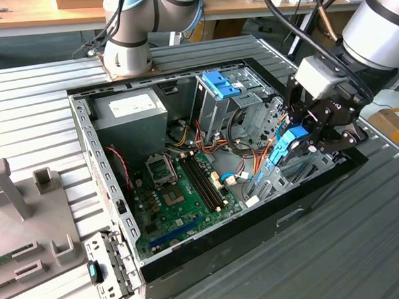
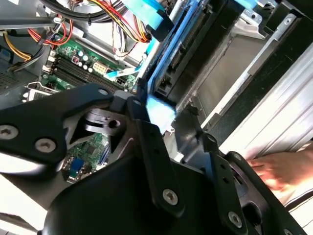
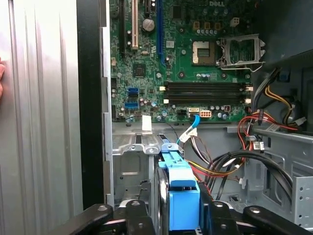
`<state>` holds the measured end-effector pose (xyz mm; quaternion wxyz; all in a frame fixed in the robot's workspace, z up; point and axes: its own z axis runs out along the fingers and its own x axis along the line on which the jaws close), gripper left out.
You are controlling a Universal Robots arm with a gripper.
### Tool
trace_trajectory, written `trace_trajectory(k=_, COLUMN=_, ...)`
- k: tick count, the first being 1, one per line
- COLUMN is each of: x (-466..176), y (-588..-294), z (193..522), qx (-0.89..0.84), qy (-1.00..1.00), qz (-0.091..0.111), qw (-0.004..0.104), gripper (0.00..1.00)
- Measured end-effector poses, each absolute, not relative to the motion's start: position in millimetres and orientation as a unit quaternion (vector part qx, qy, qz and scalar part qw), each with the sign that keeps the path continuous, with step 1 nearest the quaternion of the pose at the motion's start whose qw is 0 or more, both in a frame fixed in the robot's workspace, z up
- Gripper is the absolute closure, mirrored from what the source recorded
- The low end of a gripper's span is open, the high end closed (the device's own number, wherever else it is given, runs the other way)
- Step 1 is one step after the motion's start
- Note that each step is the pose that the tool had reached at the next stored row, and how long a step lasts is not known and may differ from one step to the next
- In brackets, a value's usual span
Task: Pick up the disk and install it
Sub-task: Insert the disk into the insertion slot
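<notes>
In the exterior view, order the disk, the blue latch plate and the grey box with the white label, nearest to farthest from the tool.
1. the disk, gripped in the tool, on the exterior view's right.
2. the blue latch plate, atop the central cage.
3. the grey box, in the case's corner on the exterior view's left.

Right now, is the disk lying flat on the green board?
No, the claw holds the disk up on its edge, apart from the green board.
</notes>
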<state>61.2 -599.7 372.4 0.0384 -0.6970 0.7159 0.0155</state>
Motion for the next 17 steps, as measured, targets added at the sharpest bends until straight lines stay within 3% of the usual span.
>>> trace_trajectory(k=3, x=61.1, y=-599.7, z=377.8, qx=-0.697, qy=0.716, qz=0.016, qw=0.039, gripper=0.42)
trace_trajectory(k=17, x=61.1, y=-599.7, z=378.9, qx=-0.697, qy=0.716, qz=0.016, qw=0.039, gripper=0.42)
